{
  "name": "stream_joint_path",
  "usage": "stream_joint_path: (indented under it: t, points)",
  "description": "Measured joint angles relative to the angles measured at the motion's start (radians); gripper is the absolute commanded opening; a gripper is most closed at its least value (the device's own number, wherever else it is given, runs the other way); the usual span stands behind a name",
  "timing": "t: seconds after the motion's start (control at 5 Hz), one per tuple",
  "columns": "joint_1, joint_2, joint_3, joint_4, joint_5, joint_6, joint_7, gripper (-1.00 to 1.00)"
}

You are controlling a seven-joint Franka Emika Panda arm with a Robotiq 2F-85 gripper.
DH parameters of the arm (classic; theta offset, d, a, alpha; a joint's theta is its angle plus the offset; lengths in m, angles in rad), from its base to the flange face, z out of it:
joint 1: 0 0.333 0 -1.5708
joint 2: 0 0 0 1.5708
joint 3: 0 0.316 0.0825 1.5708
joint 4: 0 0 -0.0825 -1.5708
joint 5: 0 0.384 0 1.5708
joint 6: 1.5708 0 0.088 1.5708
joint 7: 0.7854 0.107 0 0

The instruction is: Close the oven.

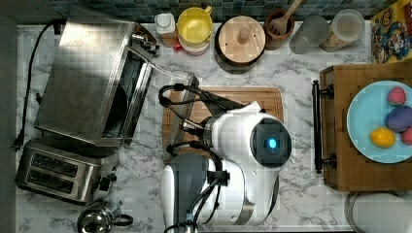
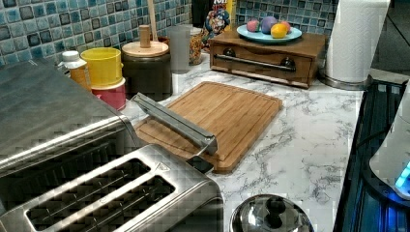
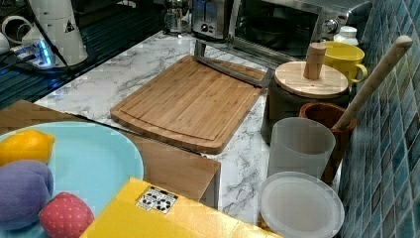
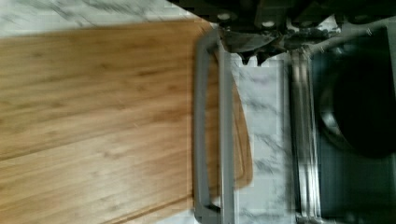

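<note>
brushed steel: in the top view the oven (image 1: 82, 77) sits at the top view's left on the marble surface (image 1: 301, 63), its door (image 1: 180, 97) dropped open over the cutting board (image 1: 233, 97). in the left view the door handle (image 2: 174, 121) juts above that board. in the wrist view the handle (image 4: 208, 130) runs just below the claw (image 4: 254, 58); you cannot tell its state. expect a stiff, hinged glass door; push up under the handle.
</note>
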Motion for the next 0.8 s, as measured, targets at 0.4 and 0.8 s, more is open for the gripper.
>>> stream_joint_path:
  t: [0.4, 0.8]
  points:
    - [0.001, -0.033, 0.002, -0.137, 0.089, 0.161, 0.0, -1.0]
    - [0.002, 0.162, -0.014, -0.127, 0.163, 0.322, -0.061, -1.0]
